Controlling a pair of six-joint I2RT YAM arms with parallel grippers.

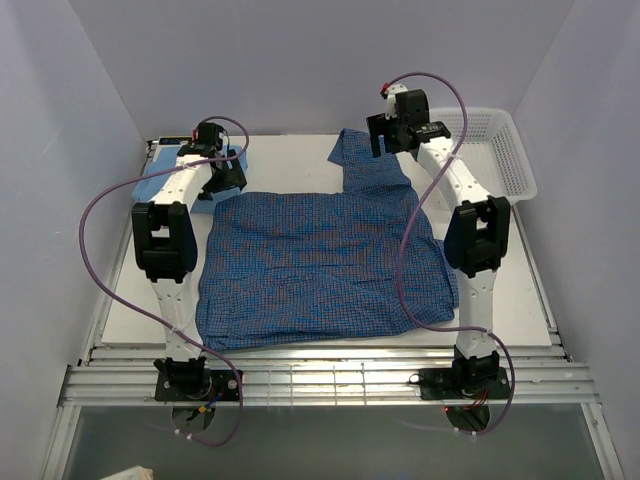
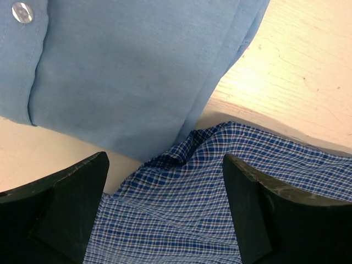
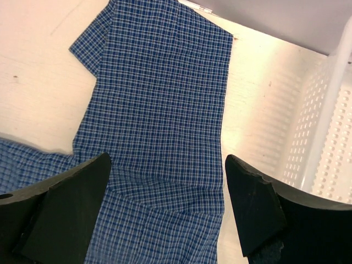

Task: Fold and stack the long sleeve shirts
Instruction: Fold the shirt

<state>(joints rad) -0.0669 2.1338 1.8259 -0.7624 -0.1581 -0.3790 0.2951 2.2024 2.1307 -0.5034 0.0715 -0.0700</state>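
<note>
1. The checked shirt [image 1: 320, 265] lies flat on the desk [image 1: 525, 300]; the light blue shirt [image 1: 158, 182] sits folded, far left.
2. Your left gripper [image 2: 165, 159] and right gripper [image 3: 168, 159] hover, jaws apart, over its far corner and sleeve [image 3: 159, 99].
3. Pinch the sleeve's edge; fold inward.

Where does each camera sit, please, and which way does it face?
Top external: above, behind the bases, looking down on both arms and the dark blue checked shirt.
Left wrist: down past open left gripper onto light blue shirt.
Right wrist: down past open right gripper onto sleeve, white mesh basket.
All share the checked shirt.
</note>
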